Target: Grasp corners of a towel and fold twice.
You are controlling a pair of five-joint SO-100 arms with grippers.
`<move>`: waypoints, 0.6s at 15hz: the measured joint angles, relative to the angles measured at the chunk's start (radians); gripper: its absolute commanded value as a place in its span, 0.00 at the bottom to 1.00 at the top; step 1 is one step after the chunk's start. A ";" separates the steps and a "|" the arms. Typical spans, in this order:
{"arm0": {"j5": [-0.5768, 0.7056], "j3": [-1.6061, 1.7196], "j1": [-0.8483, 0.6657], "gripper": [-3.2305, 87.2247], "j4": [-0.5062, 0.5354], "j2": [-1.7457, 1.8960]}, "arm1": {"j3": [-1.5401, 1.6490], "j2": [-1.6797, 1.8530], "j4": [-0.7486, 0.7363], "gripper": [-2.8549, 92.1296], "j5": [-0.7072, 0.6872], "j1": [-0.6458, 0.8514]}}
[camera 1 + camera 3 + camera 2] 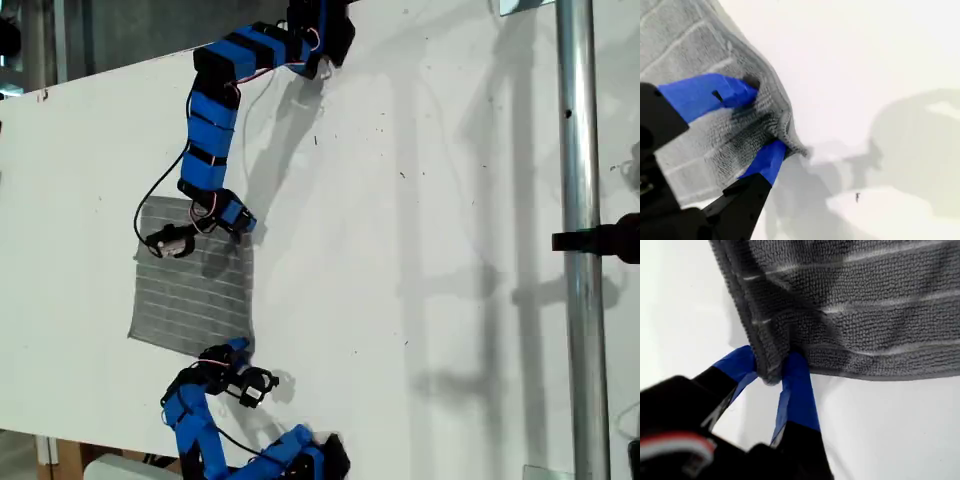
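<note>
While the towel (190,290) lies flat on the white table (420,230), toward 8 o'clock from the table's middle in the exterior view, we hold it at 2 corners. My first gripper (771,367) has its 2 blue jaws narrow, pinching the corner at 5 o'clock of the cloth in the exterior view. My second gripper (765,120) has its jaws a little wider, with bunched cloth between them, at the 1 o'clock corner.

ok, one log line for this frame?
phase: first fold pending | towel: flat | first gripper: shut on corner | second gripper: shut on corner
</note>
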 measured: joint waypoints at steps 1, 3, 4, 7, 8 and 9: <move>-0.005 -0.002 0.000 0.00 -0.002 -0.002 | 0.000 0.000 -0.003 0.03 0.000 0.000; -0.008 0.011 0.020 0.00 -0.008 0.026 | 0.017 0.009 -0.014 0.03 0.002 0.000; -0.014 0.014 0.048 0.00 0.002 0.058 | 0.035 0.021 -0.020 0.03 0.005 -0.003; -0.080 0.015 0.189 0.00 0.086 0.233 | 0.129 0.100 -0.003 0.03 0.029 -0.029; -0.115 0.015 0.258 0.00 0.110 0.291 | 0.166 0.140 0.009 0.03 0.035 -0.052; -0.156 0.015 0.330 0.00 0.132 0.334 | 0.198 0.186 0.025 0.03 0.044 -0.078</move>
